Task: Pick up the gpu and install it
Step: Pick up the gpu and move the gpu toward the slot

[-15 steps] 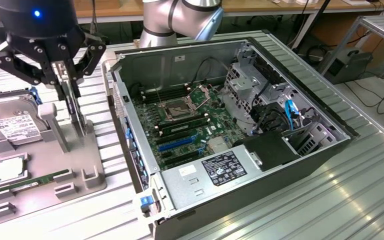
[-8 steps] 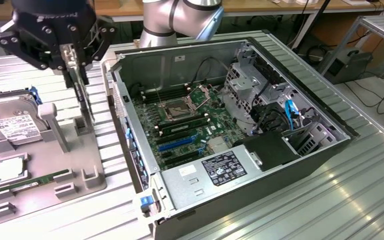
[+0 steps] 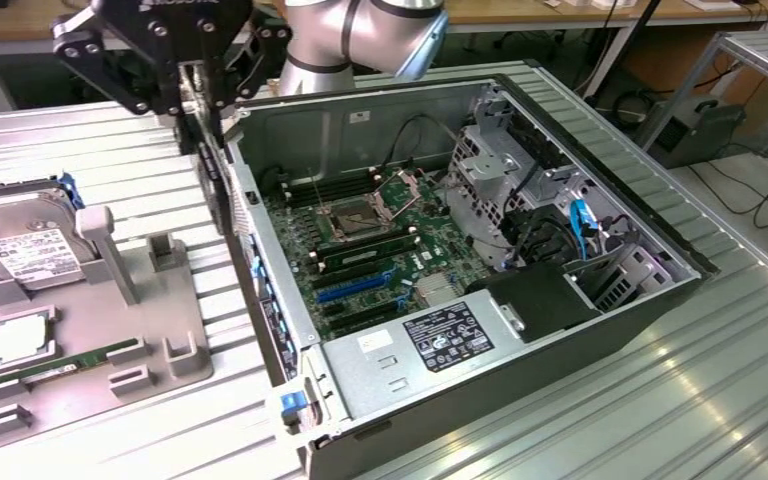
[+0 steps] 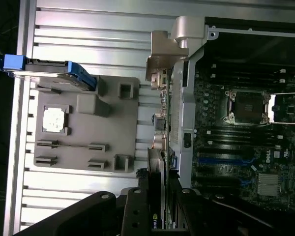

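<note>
While claw (image 4: 160, 183) grips gpu (image 4: 156, 160) upright, ribbed metal table (image 3: 704, 400), open computer case (image 3: 344, 125), grey parts tray (image 3: 157, 335), desks (image 3: 518, 12) behind

The arm (image 3: 357, 35) and gripper (image 3: 201, 80) run off the exterior view's upper edge, the gpu (image 3: 205, 125) clamped in it shows edge-on as a thin dark strip with its faces hidden, the hard drive (image 3: 17, 240) is cut by that view's left edge, and the label (image 3: 444, 335) print is too small to read.
</note>
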{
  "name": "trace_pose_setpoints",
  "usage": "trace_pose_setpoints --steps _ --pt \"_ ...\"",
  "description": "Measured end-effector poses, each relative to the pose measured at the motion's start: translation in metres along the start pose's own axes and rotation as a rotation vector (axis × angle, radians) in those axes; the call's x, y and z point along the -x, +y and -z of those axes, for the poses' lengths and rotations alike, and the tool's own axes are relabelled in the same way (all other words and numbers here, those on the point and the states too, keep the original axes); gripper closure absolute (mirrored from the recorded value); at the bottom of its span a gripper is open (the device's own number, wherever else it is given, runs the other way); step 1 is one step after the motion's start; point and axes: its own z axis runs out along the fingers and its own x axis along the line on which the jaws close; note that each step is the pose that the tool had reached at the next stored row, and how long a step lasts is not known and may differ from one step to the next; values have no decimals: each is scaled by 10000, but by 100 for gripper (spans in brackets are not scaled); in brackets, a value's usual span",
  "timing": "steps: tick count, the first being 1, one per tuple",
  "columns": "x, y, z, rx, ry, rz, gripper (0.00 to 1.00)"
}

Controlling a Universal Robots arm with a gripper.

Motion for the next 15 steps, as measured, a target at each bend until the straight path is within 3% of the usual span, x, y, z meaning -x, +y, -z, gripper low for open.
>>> trace_pose_setpoints --steps 10,13,15 --pt "449 -76 20 6 118 -12 74" --pt "708 -100 -1 5 170 -15 74" --pt "815 -110 -36 -5 176 -16 74"
